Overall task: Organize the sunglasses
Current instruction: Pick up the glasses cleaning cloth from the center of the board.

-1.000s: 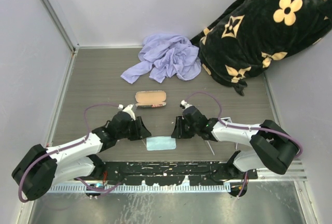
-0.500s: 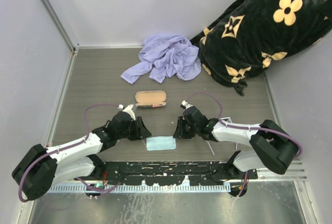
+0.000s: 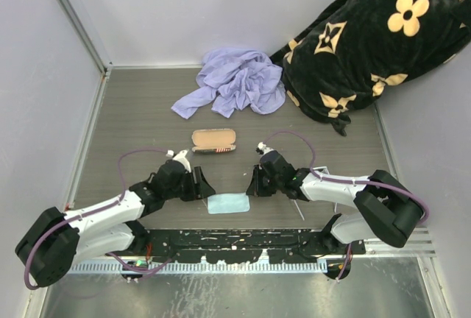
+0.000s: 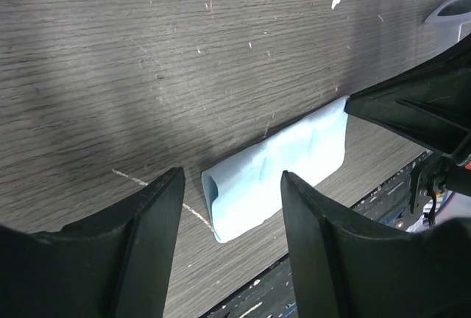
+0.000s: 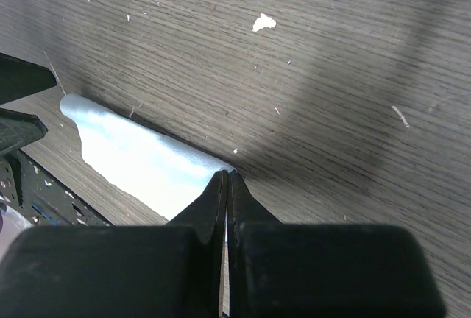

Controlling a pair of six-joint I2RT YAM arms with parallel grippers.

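The sunglasses are partly in view under my right arm. The red-and-white printed case (image 3: 214, 140) lies open on the table behind both grippers. A small light-blue cloth (image 3: 228, 204) lies near the table's front edge, one end folded over in the left wrist view (image 4: 280, 178). My right gripper (image 3: 252, 184) is low at the cloth's right end. Its jaws are shut, and their tips (image 5: 227, 174) pinch the cloth's corner (image 5: 140, 160). My left gripper (image 3: 202, 185) is open just left of the cloth, whose folded end lies ahead between its fingers (image 4: 232, 178).
A crumpled lilac cloth (image 3: 235, 82) lies at the back middle. A large black blanket with tan flowers (image 3: 368, 46) fills the back right corner. The black mounting rail (image 3: 235, 241) runs just in front of the blue cloth. Grey walls close in the left and back.
My left arm has shifted very slightly. The right gripper and the blue cloth stay where they were.
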